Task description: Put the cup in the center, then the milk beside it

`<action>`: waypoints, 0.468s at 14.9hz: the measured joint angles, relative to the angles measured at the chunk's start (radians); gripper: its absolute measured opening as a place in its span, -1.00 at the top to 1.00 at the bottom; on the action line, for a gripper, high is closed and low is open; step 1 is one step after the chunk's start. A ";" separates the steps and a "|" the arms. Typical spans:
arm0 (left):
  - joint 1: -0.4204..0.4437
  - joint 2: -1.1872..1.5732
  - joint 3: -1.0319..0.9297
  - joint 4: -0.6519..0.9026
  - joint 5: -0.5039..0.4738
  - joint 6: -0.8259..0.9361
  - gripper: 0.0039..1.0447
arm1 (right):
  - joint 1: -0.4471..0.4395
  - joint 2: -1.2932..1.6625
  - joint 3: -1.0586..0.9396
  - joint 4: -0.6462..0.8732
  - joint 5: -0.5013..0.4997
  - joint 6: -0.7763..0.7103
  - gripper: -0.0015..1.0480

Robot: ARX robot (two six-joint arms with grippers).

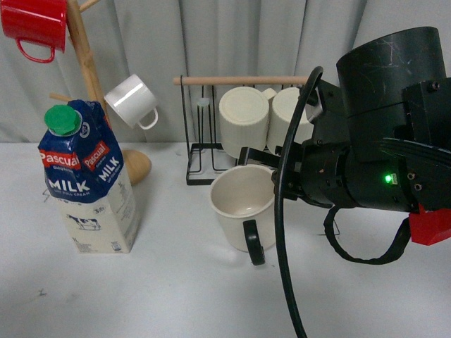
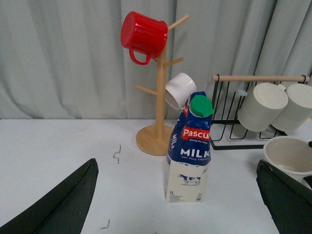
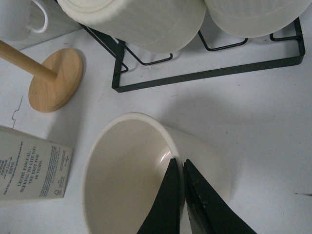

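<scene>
Here, the left jaws gape wide and empty, with the milk (image 1: 88, 190) ahead of them, upright at the left of the table (image 1: 176, 296). A bare strip separates it from the cup (image 1: 239, 208), mid-table, just near of the rack (image 1: 204, 165), handle nearward. The right jaws pinch the cup's right rim. The near table lies open.

Background: flat white tabletop (image 1: 176, 296); pale grey pleated curtain (image 1: 211, 35) hangs right behind it, full width. Even, soft lighting.
</scene>
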 joint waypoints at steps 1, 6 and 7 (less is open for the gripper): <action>0.000 0.000 0.000 0.000 0.000 0.000 -0.88 | -0.007 0.002 0.000 -0.005 -0.010 -0.010 0.95; 0.000 0.000 0.000 0.000 0.000 0.000 -0.88 | -0.077 0.014 -0.004 0.000 -0.036 -0.058 0.95; 0.000 0.000 0.000 0.000 0.000 0.000 -0.88 | -0.096 0.018 -0.007 -0.015 -0.048 -0.073 0.95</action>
